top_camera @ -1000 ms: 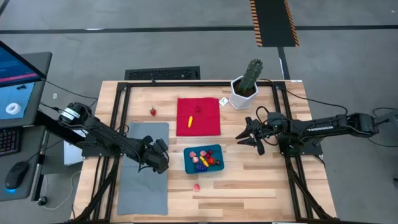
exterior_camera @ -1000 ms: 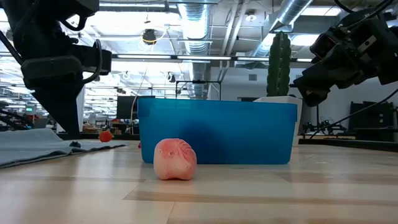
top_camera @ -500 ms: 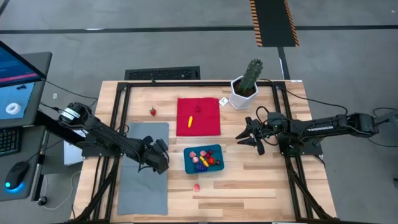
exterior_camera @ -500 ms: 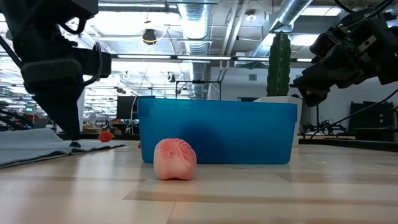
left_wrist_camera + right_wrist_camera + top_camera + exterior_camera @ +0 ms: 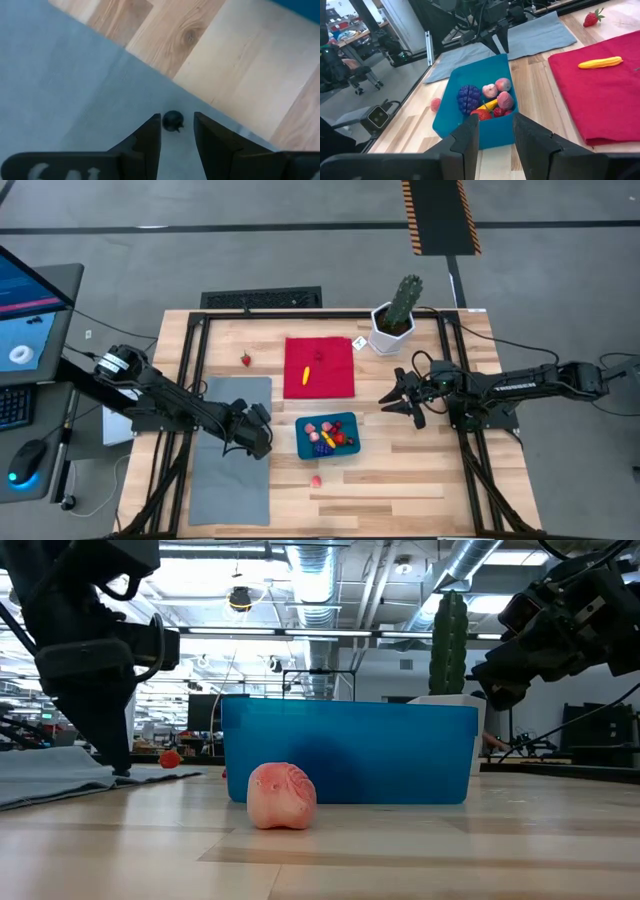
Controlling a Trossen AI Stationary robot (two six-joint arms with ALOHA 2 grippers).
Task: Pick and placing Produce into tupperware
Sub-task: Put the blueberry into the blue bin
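Your left pincer (image 5: 177,131) is low over the edge of the flat grey rectangular mat (image 5: 229,450), its fingers parted with a small dark round berry-like piece (image 5: 173,120) lying on the mat just ahead of the gap, not touching either finger. That framing suggests you lined it up to drop straight over the piece; it grasps nothing yet. It is a tiny thing on soft fabric, so the tips will likely need to go right down to the mat.

The shallow teal-blue plastic tupperware (image 5: 327,436) sits on the wooden table (image 5: 400,480) just beside the mat, a short carry away. Inside it lie a dark blue-purple cluster (image 5: 468,98), pink pieces (image 5: 503,84), a yellow banana-like piece (image 5: 489,105) and red ones.

Still outside are a pale pink lumpy piece (image 5: 281,796) on the table just in front of the container's wall, a red strawberry (image 5: 246,359) near the far side of the mat, and a yellow banana-like piece on the red square cloth (image 5: 320,367).

Your right pincer (image 5: 403,402) waits above the table on the other side of the container, fingers spread and empty, facing the container and clear of the left arm's path, near the green cactus in its white pot (image 5: 396,317).
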